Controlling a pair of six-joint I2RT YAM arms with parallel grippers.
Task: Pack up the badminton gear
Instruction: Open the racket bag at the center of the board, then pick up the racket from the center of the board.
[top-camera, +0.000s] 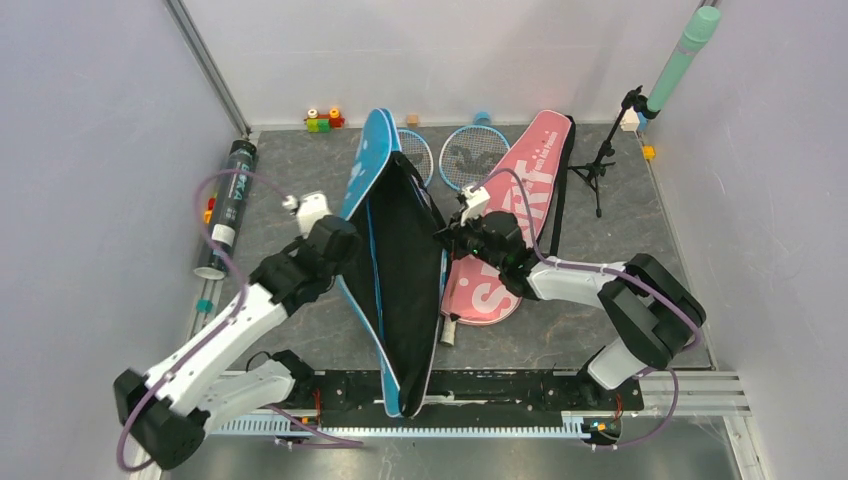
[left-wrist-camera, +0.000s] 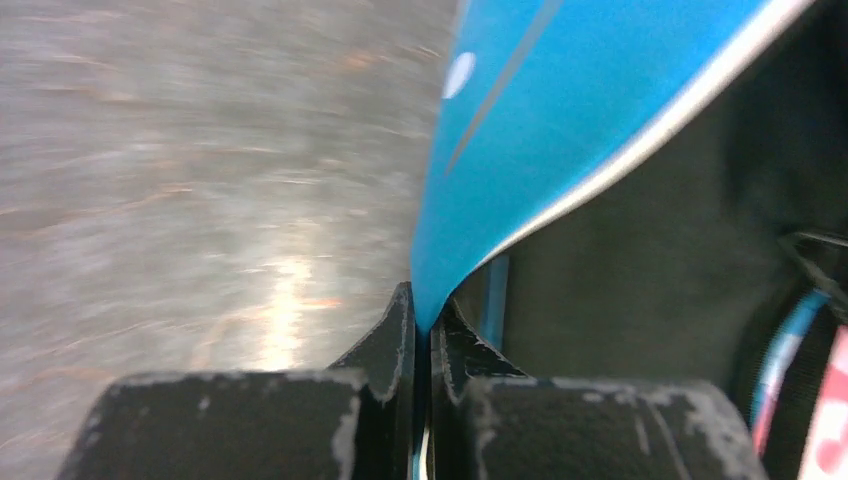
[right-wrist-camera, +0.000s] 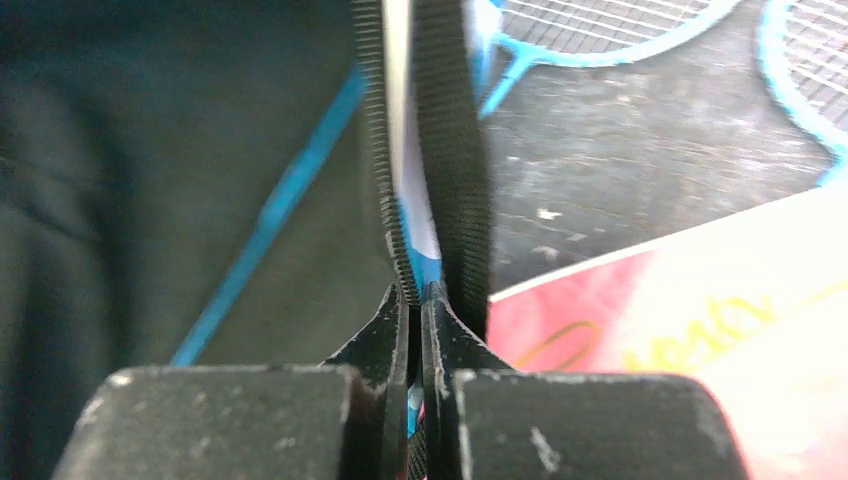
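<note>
The blue racket bag (top-camera: 400, 290) is held up off the table (top-camera: 310, 325), right in front of both arms. It is open, and its black inside shows. The left gripper (left-wrist-camera: 421, 305) is squeezed tight on the bag's blue left edge. The right gripper (right-wrist-camera: 415, 298) is squeezed tight on the zipper edge on the bag's right side. The pink racket bag (top-camera: 515, 215) lies flat just right of the blue bag. The first blue racket (top-camera: 418, 155) lies at the blue bag's far end, and the second blue racket (top-camera: 468, 158) lies just right of it. The dark tube (top-camera: 228, 205) lies well to the blue bag's left.
</note>
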